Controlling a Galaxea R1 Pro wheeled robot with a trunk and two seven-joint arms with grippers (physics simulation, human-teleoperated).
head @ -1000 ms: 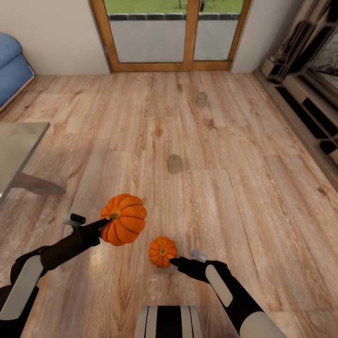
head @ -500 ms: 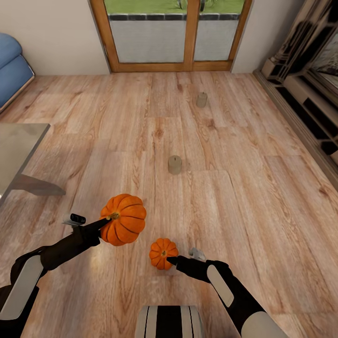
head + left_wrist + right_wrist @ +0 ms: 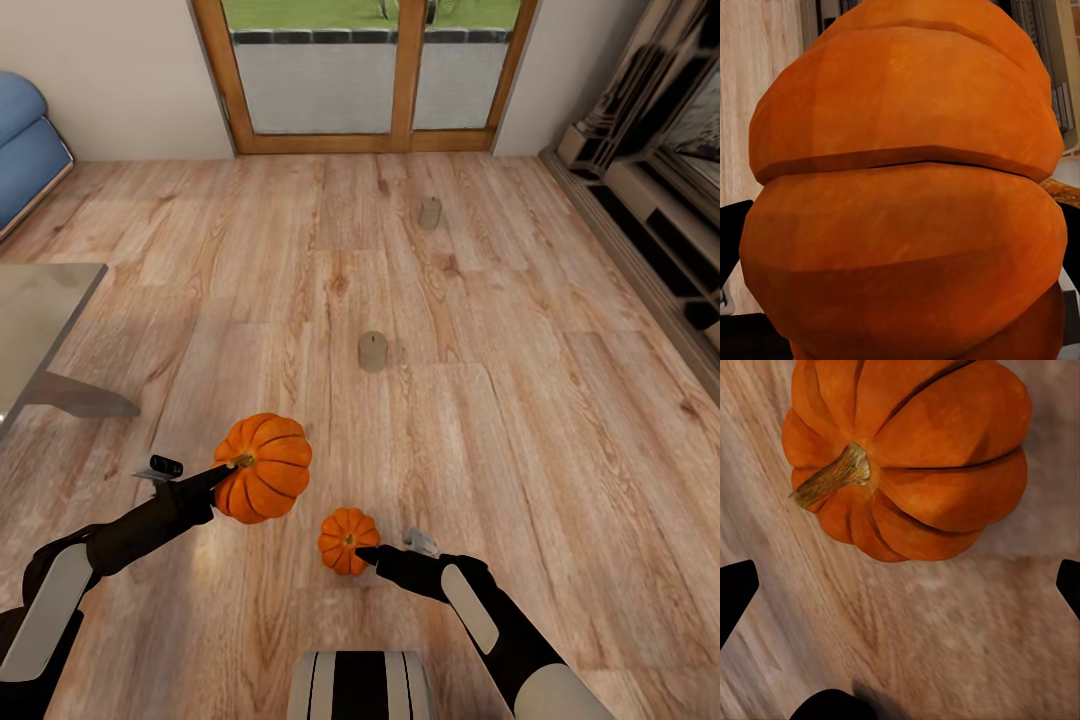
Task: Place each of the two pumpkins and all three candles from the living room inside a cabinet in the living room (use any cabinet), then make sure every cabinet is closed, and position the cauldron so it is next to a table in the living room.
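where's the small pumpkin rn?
In the head view, the small pumpkin sits on the wood floor just off the right gripper, right of the larger pumpkin at the left gripper.

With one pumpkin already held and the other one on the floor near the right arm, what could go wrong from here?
1. The left gripper holds the large pumpkin above the floor near its stem; it may slip and drop.
2. The right gripper has open jaws beside the small pumpkin, which lies tilted on the floor; a push could roll it away.
3. Two candles stand ahead; driving forward could knock them over.
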